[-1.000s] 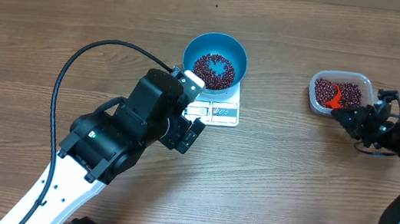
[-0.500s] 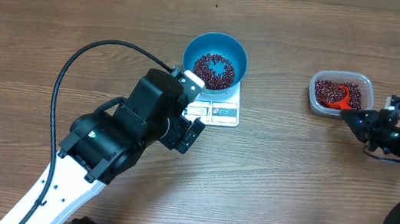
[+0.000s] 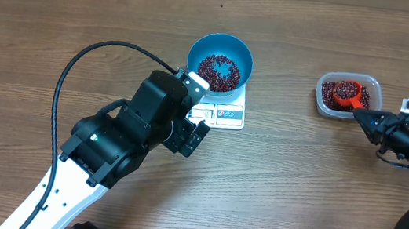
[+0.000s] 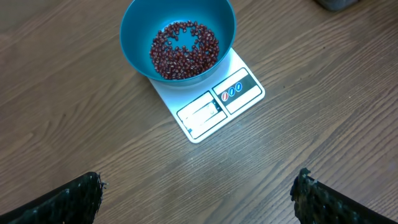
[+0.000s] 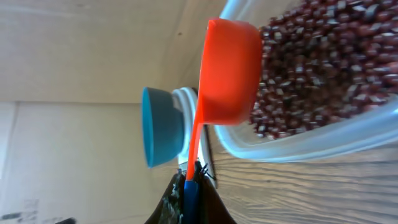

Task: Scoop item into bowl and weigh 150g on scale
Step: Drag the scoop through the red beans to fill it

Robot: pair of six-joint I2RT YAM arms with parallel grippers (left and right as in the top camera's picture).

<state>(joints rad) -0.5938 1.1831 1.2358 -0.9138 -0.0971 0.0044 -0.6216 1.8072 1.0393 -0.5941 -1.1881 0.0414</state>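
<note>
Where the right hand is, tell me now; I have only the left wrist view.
Observer: The right hand is far to the right of the blue bowl, beside a clear tub.
Operator: Report what it holds.
Observer: It is shut on the handle of an orange scoop.
Operator: Say where the scoop's cup is.
Observer: Within the tub's rim, at the red beans.

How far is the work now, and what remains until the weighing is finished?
Done: the bowl sits on the scale with some beans inside. In hand: the right gripper holds the orange scoop, loaded, in the clear tub. Left: tip it into the bowl; the display is unreadable, so more scoops may be needed.
</note>
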